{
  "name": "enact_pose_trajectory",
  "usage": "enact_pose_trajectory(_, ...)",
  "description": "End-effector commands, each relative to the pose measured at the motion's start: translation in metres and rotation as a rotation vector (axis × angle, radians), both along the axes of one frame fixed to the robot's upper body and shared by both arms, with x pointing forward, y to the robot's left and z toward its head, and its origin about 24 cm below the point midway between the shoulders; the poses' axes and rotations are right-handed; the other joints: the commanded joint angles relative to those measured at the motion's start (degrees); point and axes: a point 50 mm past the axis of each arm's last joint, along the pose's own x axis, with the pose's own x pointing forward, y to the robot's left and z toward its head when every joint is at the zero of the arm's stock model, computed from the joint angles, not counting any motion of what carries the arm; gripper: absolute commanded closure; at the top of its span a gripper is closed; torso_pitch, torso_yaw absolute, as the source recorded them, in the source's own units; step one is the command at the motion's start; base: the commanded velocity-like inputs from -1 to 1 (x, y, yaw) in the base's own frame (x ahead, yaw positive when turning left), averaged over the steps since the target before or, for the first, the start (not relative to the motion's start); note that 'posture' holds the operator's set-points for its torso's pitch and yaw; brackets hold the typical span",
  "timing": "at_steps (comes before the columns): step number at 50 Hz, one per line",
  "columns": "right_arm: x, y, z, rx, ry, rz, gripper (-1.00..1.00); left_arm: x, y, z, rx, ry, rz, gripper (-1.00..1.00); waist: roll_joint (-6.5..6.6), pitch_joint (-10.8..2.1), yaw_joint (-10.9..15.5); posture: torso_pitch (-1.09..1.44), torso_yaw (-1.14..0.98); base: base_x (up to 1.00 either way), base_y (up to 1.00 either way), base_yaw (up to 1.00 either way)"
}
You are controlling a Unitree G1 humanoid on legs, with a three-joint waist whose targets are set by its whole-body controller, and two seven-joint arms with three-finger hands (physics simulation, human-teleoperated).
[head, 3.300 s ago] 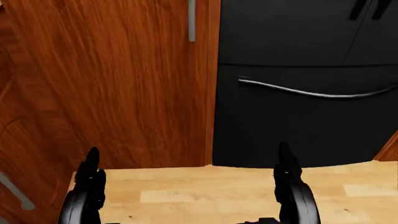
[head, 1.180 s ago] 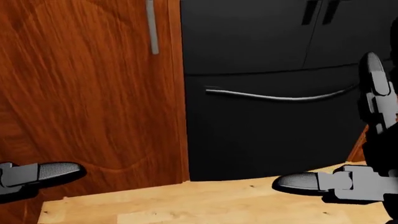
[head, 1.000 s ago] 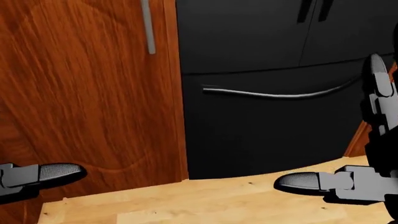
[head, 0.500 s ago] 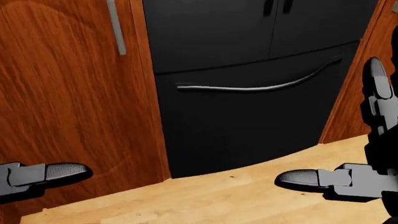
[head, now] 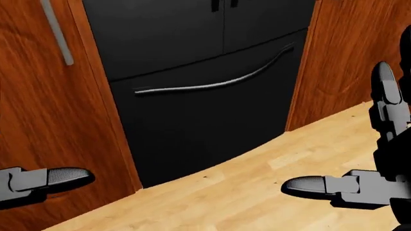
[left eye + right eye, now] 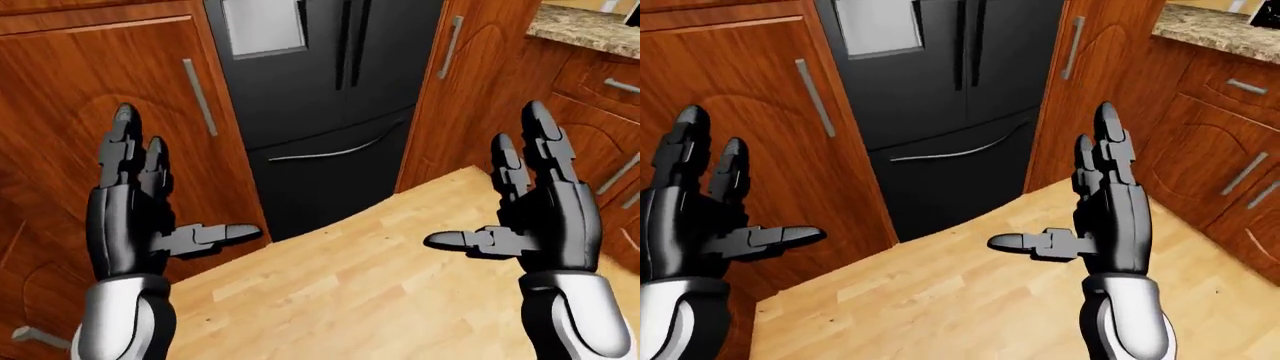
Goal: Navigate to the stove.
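You're facing a black fridge [image 6: 320, 112] set between tall wooden cabinets [image 6: 110, 97], wood floor [image 6: 350, 285] below. No stove shows in any view, so its direction can't be read; the stone countertop [image 6: 585, 26] at far right is your likeliest lead, on the right hand's side. Left hand [image 6: 135, 217] and right hand [image 6: 540, 210] are raised, fingers spread wide, holding nothing

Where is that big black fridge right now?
In the left-eye view the black fridge stands at top centre, set between a tall wooden cabinet on its left and another wooden cabinet on its right, above the wood floor.
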Motion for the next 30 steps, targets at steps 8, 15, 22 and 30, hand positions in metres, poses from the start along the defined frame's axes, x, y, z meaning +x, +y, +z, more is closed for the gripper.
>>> enact_pose_trajectory(8, -0.0052, 0.0024, 0.0093, -0.01, -0.071, 0.012, -1.0, -0.004, 0.0011, 0.0093, 0.016, -0.066, 0.011, -1.0, 1.64, -1.45, 0.1, 0.0, 0.0, 0.0, 0.0, -0.41)
enact_pose_trajectory(15, -0.0047, 0.0021, 0.0084, -0.01, -0.071, 0.008, -1.0, -0.0049, 0.0005, 0.009, 0.018, -0.064, 0.01, -1.0, -3.62, -1.7, 0.5, 0.0, 0.0, 0.0, 0.0, -0.42)
enact_pose_trajectory(22, -0.0048, 0.002, 0.0082, -0.012, -0.07, 0.007, -1.0, -0.0043, 0.0003, 0.0074, 0.019, -0.062, 0.009, -1.0, -3.25, -1.78, -0.2, 0.0, 0.0, 0.0, 0.0, -0.36)
enact_pose_trajectory(30, -0.0037, 0.0024, 0.0087, -0.01, -0.07, 0.013, -1.0, -0.004, -0.0014, 0.0074, 0.02, -0.059, 0.002, -1.0, 4.71, -2.32, 0.4, 0.0, 0.0, 0.0, 0.0, -0.3)
